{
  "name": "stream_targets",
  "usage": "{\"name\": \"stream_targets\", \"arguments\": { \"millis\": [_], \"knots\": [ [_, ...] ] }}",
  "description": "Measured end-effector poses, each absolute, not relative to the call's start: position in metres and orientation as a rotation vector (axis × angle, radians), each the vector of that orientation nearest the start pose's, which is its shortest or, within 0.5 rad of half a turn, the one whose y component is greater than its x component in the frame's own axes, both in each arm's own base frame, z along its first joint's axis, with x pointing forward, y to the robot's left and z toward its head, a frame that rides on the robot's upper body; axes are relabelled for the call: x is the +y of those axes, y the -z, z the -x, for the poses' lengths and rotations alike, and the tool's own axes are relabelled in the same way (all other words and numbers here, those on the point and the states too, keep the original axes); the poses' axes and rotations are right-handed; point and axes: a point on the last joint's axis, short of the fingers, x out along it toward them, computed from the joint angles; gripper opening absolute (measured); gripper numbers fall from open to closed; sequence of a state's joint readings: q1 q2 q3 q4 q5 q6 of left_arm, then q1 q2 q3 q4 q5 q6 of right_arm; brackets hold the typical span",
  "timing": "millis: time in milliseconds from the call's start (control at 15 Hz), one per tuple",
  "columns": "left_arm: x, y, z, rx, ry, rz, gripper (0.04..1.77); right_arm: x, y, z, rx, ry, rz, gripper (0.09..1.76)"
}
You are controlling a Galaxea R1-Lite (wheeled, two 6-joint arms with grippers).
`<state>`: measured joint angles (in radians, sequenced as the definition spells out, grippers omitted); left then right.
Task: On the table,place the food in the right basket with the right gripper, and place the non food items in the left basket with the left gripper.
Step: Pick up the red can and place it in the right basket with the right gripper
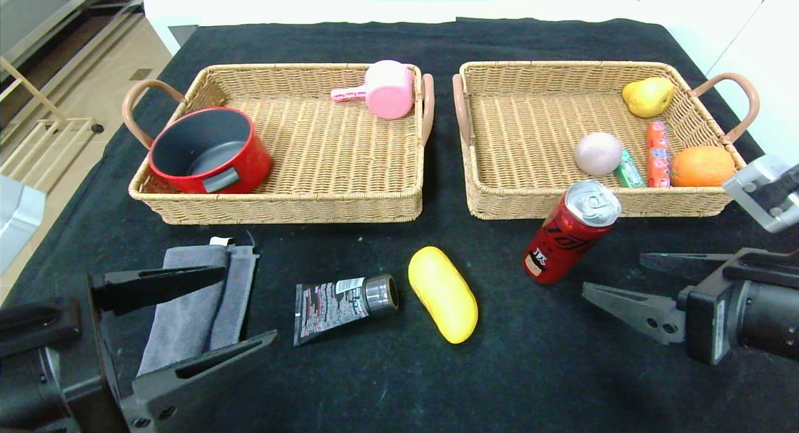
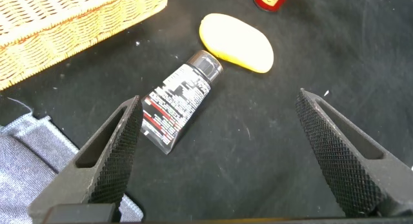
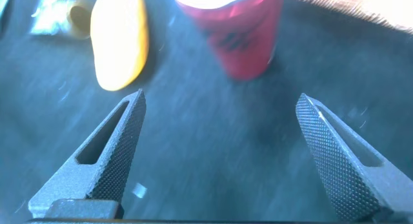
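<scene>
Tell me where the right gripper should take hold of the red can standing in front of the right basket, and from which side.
Grip the red can around its cylindrical body, probably about mid-height, below the silver top. It stands upright on the table, so a level approach from the robot's right fits best: the right gripper is already open on that side, and the right basket stands close behind the can.

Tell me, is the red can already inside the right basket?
No, the red can stands upright on the black cloth in front of the right basket, outside its near wall.
</scene>
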<state>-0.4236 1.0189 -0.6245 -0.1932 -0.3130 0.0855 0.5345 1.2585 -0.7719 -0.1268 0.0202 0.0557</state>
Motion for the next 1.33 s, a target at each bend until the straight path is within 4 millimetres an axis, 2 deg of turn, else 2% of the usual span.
{"name": "stream_targets", "arguments": {
  "millis": [200,600,867,1333],
  "knots": [
    [-0.061,-0.237,-0.118,0.176,0.742,-0.093,1.72,0.11,-0.221,-0.172,0.378,-0.551,0.072,1.7],
    [-0.061,-0.237,-0.118,0.175,0.742,-0.095,1.72,0.124,-0.214,-0.184,0.311,-0.525,0.079,1.7],
    [-0.061,-0.238,-0.118,0.172,0.742,-0.097,1.72,0.134,-0.213,-0.2,0.228,-0.478,0.06,1.7],
    [-0.061,-0.238,-0.118,0.17,0.742,-0.099,1.72,0.14,-0.215,-0.211,0.164,-0.418,0.036,1.71]
  ]
}}
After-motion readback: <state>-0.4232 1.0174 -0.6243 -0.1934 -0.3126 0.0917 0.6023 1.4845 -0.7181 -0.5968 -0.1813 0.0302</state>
